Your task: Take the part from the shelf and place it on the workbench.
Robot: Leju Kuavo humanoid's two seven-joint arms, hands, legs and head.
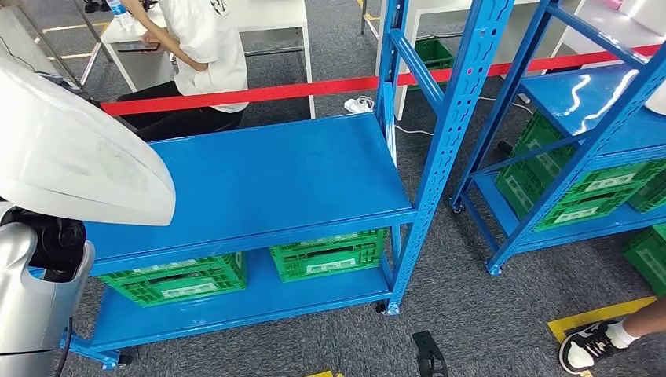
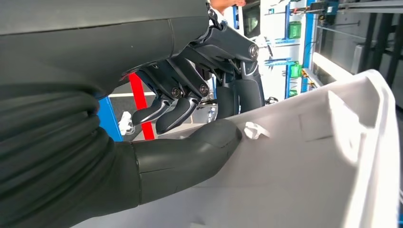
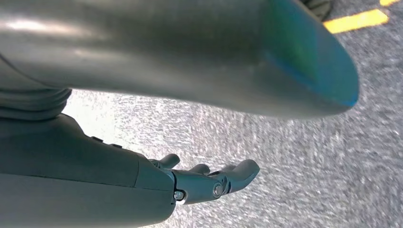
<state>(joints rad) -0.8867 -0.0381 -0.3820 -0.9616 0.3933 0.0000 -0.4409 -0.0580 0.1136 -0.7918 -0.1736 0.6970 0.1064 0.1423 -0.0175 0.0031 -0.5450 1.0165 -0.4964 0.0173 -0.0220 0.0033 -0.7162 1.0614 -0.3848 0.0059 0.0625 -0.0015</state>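
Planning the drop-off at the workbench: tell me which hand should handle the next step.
Left. The left hand already grips the white part, thumb on its face and fingers over its rim. The right hand hangs over the grey carpet holding nothing, so it would likely only assist.

Warehouse-style workshop — blue steel shelving (image 1: 259,184), green crates (image 1: 328,255), yellow floor tape (image 1: 601,316).

The left arm (image 1: 31,306) is silver with a black joint and a dark cable. The left hand (image 2: 190,118) has a grey ribbed cover, thick grey thumb, darker fingers (image 2: 240,92) with round silver screws. The right hand (image 3: 209,183) matches.
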